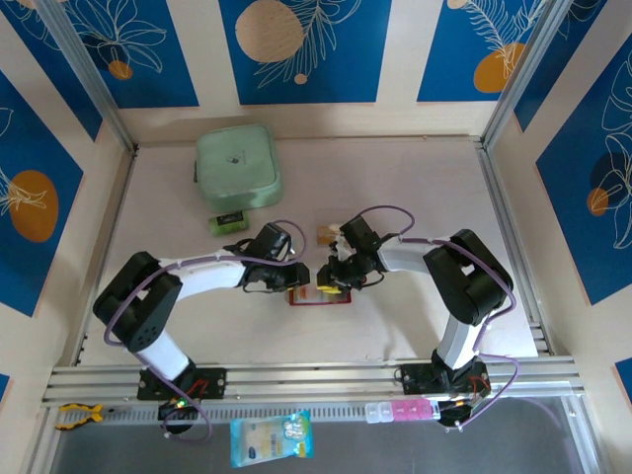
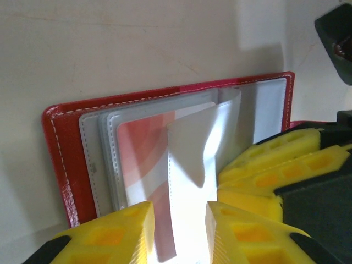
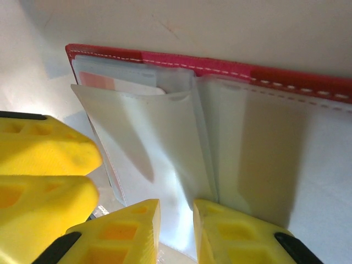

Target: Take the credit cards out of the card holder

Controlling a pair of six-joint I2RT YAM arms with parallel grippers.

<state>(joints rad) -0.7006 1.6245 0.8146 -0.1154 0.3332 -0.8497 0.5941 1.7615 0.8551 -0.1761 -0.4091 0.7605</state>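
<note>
Card holder [image 2: 60, 154] lies open on table [image 1: 415, 178], dark-red cover down, clear sleeves [image 3: 165, 143] fanned upward. From above it sits between both pincer tips, ahead of the arm bases.

Credit card [image 2: 144, 159], whitish with red pattern, is tucked inside a sleeve of the holder, its near end running under the left pincer's fingers. Tan-gold card [image 1: 326, 234] lies flat on the table just beyond the holder, not touching it.

Left pincer [image 2: 179, 212] comes at the holder from its left side. The yellow fingers are parted, with one loose sleeve standing in the gap. No squeeze visible, so the jaws read as open.

Right pincer [image 3: 176, 206] comes at the holder from its right side. Its fingers are close together with a sleeve fold in the narrow gap. It doesn't pinch the fold, just brackets it.

Mint-green case [image 1: 237, 166] sits well beyond the holder, to its left. Green-and-black block [image 1: 229, 222] is between that case and the holder, nearer the case.
</note>
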